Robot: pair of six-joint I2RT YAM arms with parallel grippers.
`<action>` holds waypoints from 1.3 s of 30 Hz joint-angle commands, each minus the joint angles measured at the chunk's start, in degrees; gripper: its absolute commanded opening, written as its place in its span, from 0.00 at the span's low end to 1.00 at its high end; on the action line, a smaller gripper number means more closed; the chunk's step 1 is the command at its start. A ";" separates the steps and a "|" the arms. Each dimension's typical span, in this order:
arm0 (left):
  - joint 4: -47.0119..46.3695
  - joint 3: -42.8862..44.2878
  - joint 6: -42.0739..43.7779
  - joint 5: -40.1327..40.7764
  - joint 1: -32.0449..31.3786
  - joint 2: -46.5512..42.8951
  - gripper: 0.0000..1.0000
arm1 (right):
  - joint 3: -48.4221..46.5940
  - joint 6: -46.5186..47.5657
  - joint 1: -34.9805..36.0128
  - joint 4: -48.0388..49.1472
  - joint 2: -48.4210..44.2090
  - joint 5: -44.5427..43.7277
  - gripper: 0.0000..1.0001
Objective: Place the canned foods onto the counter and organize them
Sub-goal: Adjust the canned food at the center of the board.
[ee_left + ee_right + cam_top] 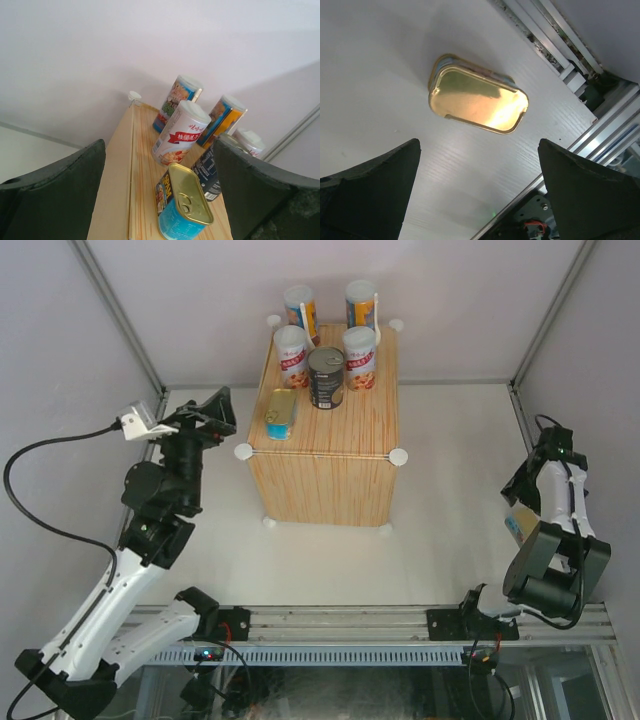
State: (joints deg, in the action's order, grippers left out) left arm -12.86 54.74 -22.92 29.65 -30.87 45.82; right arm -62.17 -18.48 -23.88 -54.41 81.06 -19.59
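White walls close in a white table point(450, 460), and the wood-grain counter point(325, 480) stands toward its far side. On the counter's top I count six of the canned foods: two tall blue-orange cylinders point(300, 308) point(360, 303) at the back, two short white-red cans point(292, 355) point(359, 357) before them, the dark can point(325, 377) between those, and a flat gold-blue tin point(281, 413) near the left front corner.

My left claw point(222, 415) hangs beside the counter's left edge, spread wide and empty. From its own camera, its right finger point(260, 195) hides most of one white-red can and part of the dark can.

My right claw point(479, 145) is spread wide over the table, holding nothing. The second tin point(477, 100) stands there upright, gold face toward me, its label barely visible. From above, my arm covers part of it.
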 commanded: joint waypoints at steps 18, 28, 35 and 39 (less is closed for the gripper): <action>-1.54 -3.73 -0.29 -1.72 0.52 -4.96 0.92 | 3.18 -19.01 -10.74 5.55 1.67 9.23 1.00; -2.25 -2.96 -0.39 -2.80 0.71 -2.91 0.92 | 7.26 -36.96 -11.46 6.63 -4.16 9.84 1.00; -2.04 -2.29 -0.11 -3.83 0.88 -2.03 0.92 | 9.26 -49.77 -10.48 7.84 -10.22 7.14 1.00; -2.01 -2.43 -0.09 -4.22 1.14 -1.81 0.92 | 9.70 -54.82 -10.52 6.73 -11.36 5.65 1.00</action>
State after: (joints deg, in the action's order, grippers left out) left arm -12.84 50.92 -23.38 26.76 -30.39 43.99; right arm -52.82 -64.71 -34.61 -48.38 71.42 -11.38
